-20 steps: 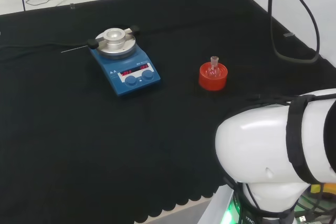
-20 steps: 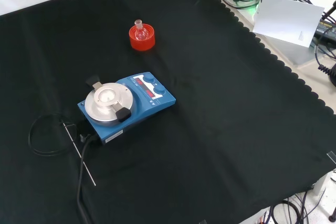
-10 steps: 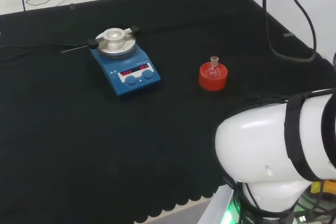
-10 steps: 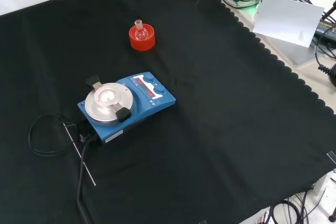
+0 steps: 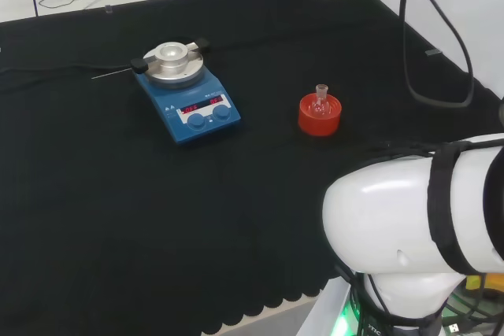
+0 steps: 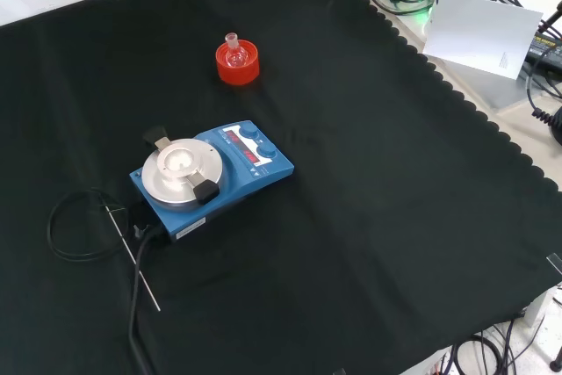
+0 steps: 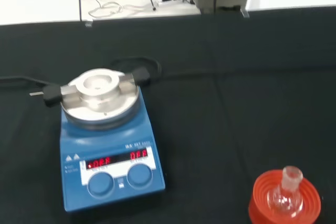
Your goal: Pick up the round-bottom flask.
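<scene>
On the black cloth (image 6: 369,217), one round-bottom flask (image 6: 234,53) (upright in one red stand (image 6: 238,65)), one blue stirrer (image 6: 212,176)

Round-bottom flask (image 6: 233,52) upright in red stand (image 6: 238,66).

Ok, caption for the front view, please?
Small glass flask upright in a red ring stand on black cloth, beyond a blue hotplate stirrer.
</scene>
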